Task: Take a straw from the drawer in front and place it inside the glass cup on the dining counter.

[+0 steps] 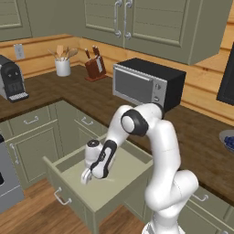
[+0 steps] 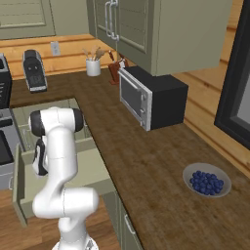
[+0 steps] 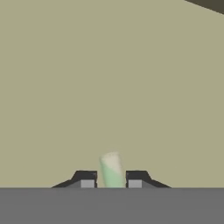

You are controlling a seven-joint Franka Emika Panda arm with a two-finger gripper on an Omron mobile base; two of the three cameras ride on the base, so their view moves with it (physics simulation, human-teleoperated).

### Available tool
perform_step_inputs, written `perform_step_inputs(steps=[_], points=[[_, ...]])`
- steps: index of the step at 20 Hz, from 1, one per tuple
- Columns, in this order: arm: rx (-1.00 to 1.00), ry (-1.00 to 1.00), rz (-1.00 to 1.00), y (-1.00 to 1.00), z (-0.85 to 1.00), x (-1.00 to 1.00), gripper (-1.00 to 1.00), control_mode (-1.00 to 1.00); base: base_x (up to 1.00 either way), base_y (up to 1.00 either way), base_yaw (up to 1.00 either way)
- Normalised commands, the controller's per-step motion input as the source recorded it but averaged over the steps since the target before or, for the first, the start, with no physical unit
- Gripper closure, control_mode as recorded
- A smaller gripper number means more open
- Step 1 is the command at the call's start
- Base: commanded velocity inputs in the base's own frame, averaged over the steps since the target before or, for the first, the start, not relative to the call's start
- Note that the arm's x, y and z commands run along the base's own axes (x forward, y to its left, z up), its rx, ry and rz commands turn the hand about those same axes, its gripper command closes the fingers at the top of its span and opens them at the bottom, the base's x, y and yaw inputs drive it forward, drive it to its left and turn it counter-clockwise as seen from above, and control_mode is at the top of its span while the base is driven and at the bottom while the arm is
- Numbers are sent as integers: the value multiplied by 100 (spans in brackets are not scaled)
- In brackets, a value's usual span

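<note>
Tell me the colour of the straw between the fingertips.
Pale green fading to whitish at the tip; the straw shows best in the hand view.

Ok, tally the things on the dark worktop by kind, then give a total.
Microwave: 1
Coffee machine: 1
Knife block: 1
Utensil crock: 1
Bowl of blueberries: 1
Total: 5

Left base view: high behind the arm's left, facing forward and down over the open sage-green box drawer (image 1: pixel 105 180). Right base view: behind its right, same drawer (image 2: pixel 88 171), same black microwave oven (image 2: pixel 154 97). Hand view: very near, facing the drawer's pale floor (image 3: pixel 109 78).
</note>
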Motion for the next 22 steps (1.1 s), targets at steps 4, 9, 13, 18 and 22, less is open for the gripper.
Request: perform_step_inputs(steps=[4, 9, 13, 18, 22], points=[[9, 0, 0, 0, 47, 17, 100, -100, 0, 0, 0], [11, -4, 0, 0, 95, -2, 100, -100, 0, 0, 0], [11, -11, -3, 0, 100, -11, 100, -100, 0, 0, 0], [8, -11, -6, 0, 100, 0, 100, -100, 0, 0, 0], [12, -1, -6, 0, 100, 13, 100, -100, 0, 0, 0]])
